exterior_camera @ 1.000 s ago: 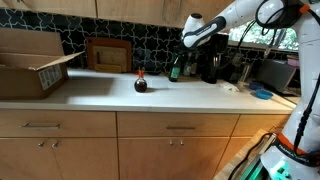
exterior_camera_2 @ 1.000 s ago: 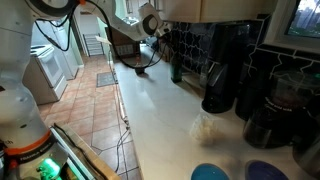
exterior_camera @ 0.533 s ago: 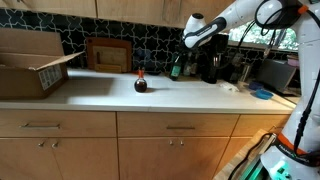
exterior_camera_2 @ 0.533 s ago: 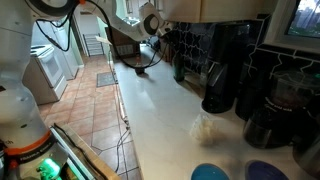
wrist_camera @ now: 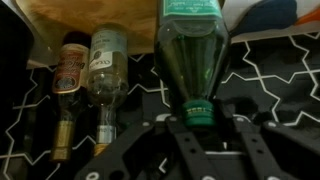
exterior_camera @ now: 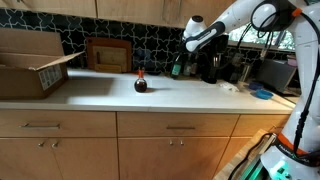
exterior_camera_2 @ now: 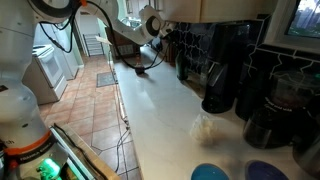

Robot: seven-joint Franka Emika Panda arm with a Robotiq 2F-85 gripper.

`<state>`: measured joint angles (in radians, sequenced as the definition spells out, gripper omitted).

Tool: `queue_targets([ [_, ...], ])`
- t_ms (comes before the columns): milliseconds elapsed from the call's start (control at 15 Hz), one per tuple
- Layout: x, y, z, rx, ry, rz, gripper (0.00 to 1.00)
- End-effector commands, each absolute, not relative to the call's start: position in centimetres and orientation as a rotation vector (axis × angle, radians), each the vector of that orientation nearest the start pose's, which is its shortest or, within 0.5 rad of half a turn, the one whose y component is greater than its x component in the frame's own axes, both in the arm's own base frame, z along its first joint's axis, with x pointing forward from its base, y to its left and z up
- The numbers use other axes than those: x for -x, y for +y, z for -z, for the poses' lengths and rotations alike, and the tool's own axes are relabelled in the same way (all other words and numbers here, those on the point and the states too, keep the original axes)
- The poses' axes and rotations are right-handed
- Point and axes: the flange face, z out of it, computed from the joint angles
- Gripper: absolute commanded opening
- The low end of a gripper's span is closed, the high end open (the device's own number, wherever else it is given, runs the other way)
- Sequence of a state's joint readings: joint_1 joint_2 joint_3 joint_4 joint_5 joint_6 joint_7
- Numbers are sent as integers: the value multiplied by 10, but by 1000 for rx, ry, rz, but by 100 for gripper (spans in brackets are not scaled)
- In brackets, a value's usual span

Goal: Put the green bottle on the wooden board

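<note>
The green bottle (exterior_camera: 175,68) is slim and dark green and stands at the back of the counter by the tiled wall; it also shows in an exterior view (exterior_camera_2: 180,67). In the wrist view its body (wrist_camera: 195,55) fills the middle, and its green cap sits between my fingers. My gripper (wrist_camera: 198,115) comes from above and looks shut on the bottle's top. The arm's hand (exterior_camera: 190,40) hangs just above the bottle. The wooden board (exterior_camera: 108,55) leans against the wall to the left, well apart from the bottle.
A squat dark bottle with a red cap (exterior_camera: 140,83) stands on the counter between board and gripper. A cardboard box (exterior_camera: 30,62) is at far left. Coffee machines (exterior_camera: 212,65) (exterior_camera_2: 225,70) crowd the right. Two small bottles (wrist_camera: 90,75) stand beside the green one.
The hand has edged slightly upward and sideways at the bottle; the bottle seems to shift with it a little. Nothing else has moved.
</note>
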<state>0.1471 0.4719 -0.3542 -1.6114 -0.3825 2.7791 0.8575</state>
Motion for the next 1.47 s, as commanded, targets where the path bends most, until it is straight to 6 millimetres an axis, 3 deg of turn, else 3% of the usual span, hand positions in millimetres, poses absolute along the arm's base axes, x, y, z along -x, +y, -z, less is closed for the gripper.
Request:
queue_targets([
  [0, -726, -95, -475, 2794, 977, 1452, 11],
  [733, -742, -111, -462, 2793, 1044, 1676, 11],
  [1400, -752, -119, -445, 2878, 1018, 1709, 11],
])
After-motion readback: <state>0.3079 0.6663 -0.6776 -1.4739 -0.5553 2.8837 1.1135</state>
